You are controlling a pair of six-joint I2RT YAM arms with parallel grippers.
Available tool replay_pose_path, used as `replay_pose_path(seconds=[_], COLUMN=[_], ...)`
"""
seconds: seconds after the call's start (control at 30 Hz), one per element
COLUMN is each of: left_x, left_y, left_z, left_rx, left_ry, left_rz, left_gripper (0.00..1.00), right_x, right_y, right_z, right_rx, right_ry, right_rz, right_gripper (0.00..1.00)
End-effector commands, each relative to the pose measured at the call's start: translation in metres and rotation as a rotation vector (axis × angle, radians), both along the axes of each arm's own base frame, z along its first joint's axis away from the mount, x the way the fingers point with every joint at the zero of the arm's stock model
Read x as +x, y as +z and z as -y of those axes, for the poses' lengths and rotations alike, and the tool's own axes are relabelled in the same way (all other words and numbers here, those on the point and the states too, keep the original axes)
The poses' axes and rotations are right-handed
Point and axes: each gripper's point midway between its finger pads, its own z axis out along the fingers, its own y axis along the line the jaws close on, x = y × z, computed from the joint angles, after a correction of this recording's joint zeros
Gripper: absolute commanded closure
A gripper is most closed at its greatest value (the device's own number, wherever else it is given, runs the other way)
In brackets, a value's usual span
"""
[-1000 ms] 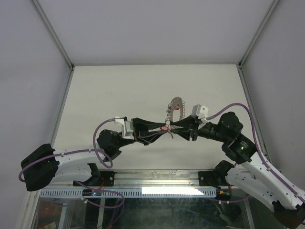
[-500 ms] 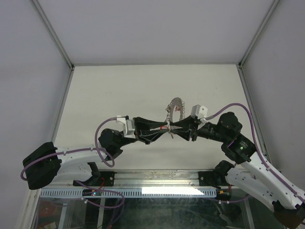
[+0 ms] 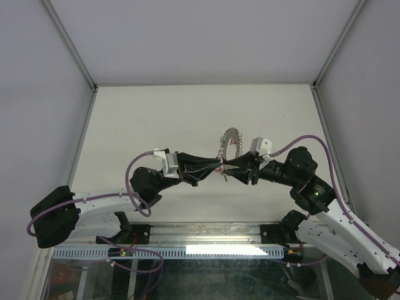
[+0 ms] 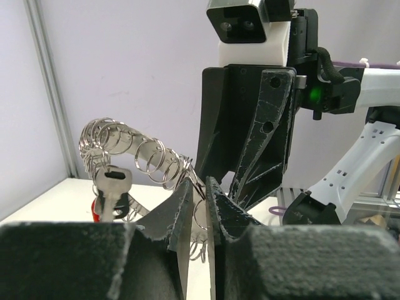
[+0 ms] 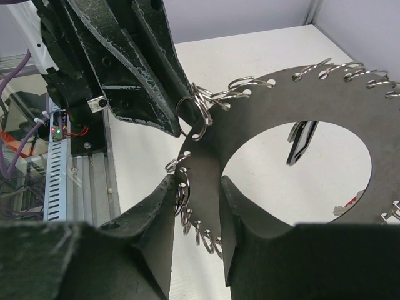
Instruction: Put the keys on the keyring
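A white bench top (image 3: 144,119) is boxed in by plain pale grey walls (image 3: 206,37) at its far, left and right edges. Thin metal posts (image 3: 70,45) rise from the two far corners. A silver rail (image 3: 206,232) runs along the near edge. Below it lie a slotted white cable duct (image 3: 81,252) and a bright strip of light (image 3: 225,250).

No legible text, label, brand, number or sign anywhere
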Motion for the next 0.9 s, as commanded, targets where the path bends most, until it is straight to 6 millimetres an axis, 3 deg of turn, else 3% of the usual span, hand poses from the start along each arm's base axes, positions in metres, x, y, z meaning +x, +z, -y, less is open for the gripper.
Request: replay_pose_path(seconds=[0.0,0.23,0.37,0.63,0.87], left_x=[0.003,0.008,0.005,0.006,0.008], left_y=[0.022,0.016,0.011,0.006,0.005], left_z=[0.001,0.002,0.002,-0.001,-0.002], left_rx=[-0.051,-0.018,0.021,0.14,0.182], left_ry=[0.016,0.045,0.049,0.108,0.127], left_rz=[-0.006,-0.02,0.033,0.171,0.193], left_gripper=[0.89,1.0,1.0,1.0,1.0], right_x=[0.0,0.0,0.0,-0.004,-0.005], right_y=[0.027,0.027,0.028,0.032,0.033], right_z=[-0.002,-0.002,0.0,0.007,0.018], right_rx=[0.076,0.077,0.08,0.071,0.048], right_ry=[0.011,0.006,0.0,-0.015,-0.052], right_rz=[0.088,0.088,0.086,0.096,0.123], right_gripper=[1.0,1.0,1.0,0.7,0.48])
